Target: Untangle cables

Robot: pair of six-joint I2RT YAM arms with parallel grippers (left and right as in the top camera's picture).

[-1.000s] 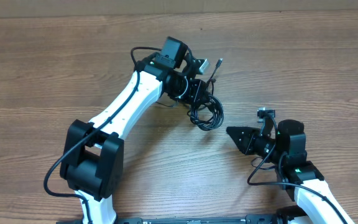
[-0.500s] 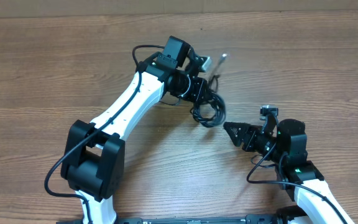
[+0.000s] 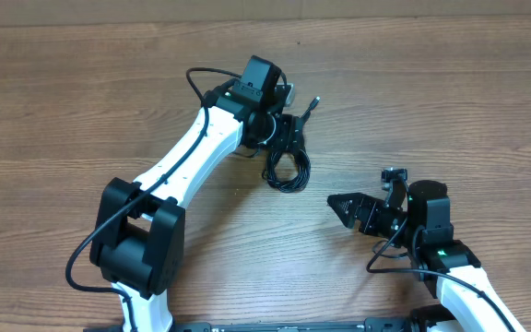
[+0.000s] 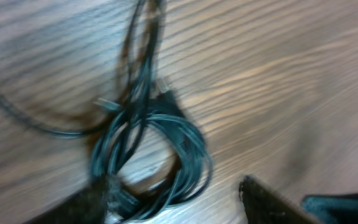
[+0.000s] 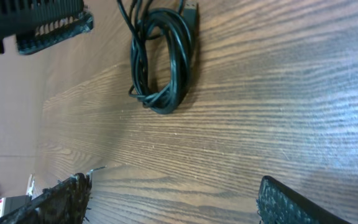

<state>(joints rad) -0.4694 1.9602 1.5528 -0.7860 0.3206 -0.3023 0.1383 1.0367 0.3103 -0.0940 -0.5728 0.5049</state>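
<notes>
A wide wooden table (image 3: 450,83) fills the scene, with two white-and-black robot arms reaching in from the near edge.

The left arm (image 3: 192,148) stretches diagonally up the table. Its left gripper (image 3: 282,129) hangs low over the wood, fingers apart. The wrist view shows the left gripper (image 4: 182,199) with one finger at each lower corner and black cables between them.

The right arm (image 3: 431,221) is tucked in short, pointing toward the middle. The right gripper (image 3: 344,205) also stands spread wide with nothing in it, as the view from the right gripper (image 5: 173,199) confirms.

The cables (image 3: 287,168) lie as one small black coil on the wood, just beyond the left gripper's fingertips and brushing its left finger in the wrist view (image 4: 160,143). From the right gripper they sit well ahead and apart (image 5: 163,56). A plug tip (image 3: 313,103) pokes out just past the left gripper.

Both grippers seem opened to let the bundle settle, probably so a fresh hold can be chosen on separate strands.

A second ago both grippers were pinched together, the left one on the bundle. The coil has since slid nearer the left arm, and the plug tip, raised half a second ago, has dropped back.
</notes>
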